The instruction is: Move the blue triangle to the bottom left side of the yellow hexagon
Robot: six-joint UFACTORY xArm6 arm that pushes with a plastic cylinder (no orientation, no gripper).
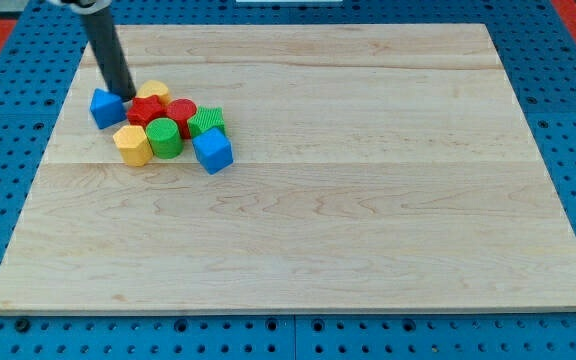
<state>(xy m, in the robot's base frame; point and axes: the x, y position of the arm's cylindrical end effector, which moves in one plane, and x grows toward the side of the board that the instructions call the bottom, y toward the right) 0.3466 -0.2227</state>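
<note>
The blue triangle [106,107] lies at the left of a tight cluster of blocks in the board's upper left. My tip [126,96] touches its upper right edge, between it and a yellow block [152,93]. The yellow hexagon [132,145] lies at the cluster's lower left, just below and to the right of the blue triangle. The rod slants up to the view's top left.
The cluster also holds a red block [146,111], a second red block [182,113], a green cylinder [164,137], a green ribbed block [207,123] and a blue cube [212,150]. The wooden board [368,200] lies on a blue pegboard.
</note>
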